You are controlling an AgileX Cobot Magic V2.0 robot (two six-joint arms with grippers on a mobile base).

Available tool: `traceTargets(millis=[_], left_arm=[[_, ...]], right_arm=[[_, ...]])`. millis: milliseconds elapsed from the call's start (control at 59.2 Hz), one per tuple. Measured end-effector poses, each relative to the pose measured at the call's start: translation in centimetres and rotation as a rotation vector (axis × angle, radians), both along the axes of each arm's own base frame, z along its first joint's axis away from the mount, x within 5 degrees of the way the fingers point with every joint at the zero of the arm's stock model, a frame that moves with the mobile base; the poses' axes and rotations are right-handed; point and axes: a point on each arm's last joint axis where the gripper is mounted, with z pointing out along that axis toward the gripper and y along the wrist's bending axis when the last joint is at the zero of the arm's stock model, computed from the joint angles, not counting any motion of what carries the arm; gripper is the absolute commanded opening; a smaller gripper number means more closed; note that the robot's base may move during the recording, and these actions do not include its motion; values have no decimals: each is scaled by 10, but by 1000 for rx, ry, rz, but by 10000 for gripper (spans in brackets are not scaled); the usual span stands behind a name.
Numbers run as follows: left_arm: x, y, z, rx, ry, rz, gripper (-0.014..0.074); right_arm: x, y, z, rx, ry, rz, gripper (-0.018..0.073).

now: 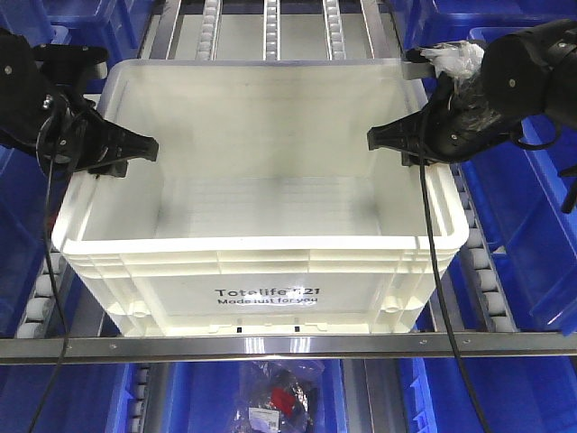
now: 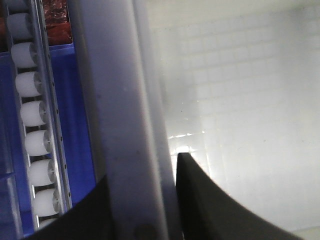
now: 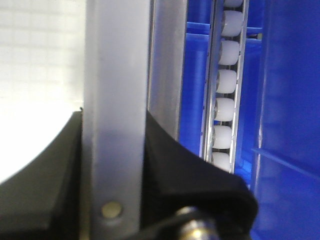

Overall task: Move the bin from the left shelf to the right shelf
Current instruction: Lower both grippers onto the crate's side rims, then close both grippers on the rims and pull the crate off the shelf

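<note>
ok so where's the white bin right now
The white bin sits centre of the front view on the roller rails, blue bins either side, left end effector and right end effector clamped on its side walls.

Setting: warehouse-type storage, flow-rack shelving.
White roller tracks [image 1: 209, 27] in metal rails run from near to far, and a steel front rail [image 1: 270, 345] closes the near edge. Blue plastic bins [image 1: 532, 207] fill the lanes left and right and the level below, where one holds bagged parts [image 1: 284, 397]. A white tote [image 1: 270, 271] printed "Totelife" sits on the rollers.
</note>
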Motion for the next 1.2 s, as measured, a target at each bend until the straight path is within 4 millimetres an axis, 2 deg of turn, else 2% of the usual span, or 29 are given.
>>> traceTargets(millis=[186, 338, 540, 743, 861, 1013, 1199], left_arm=[[-1, 0, 2, -1, 14, -1, -8], [-5, -3, 16, 3, 66, -4, -8], [-24, -3, 53, -20, 59, 25, -8], [-46, -2, 74, -75, 54, 71, -7], [-56, -2, 75, -105, 48, 83, -7], [-79, -4, 67, -127, 42, 85, -6], [-105, -11, 64, -143, 31, 72, -6]], right_arm=[[-1, 0, 2, -6, 1, 0, -7], [-7, -2, 11, -16, 28, -9, -5], [-27, -6, 46, 13, 37, -22, -3], [-52, -11, 70, 52, 34, -52, -2], [-65, -14, 71, 65, 38, -64, -1], [-86, -19, 64, 80, 58, -72, 0], [-108, -26, 68, 74, 58, -71, 0]])
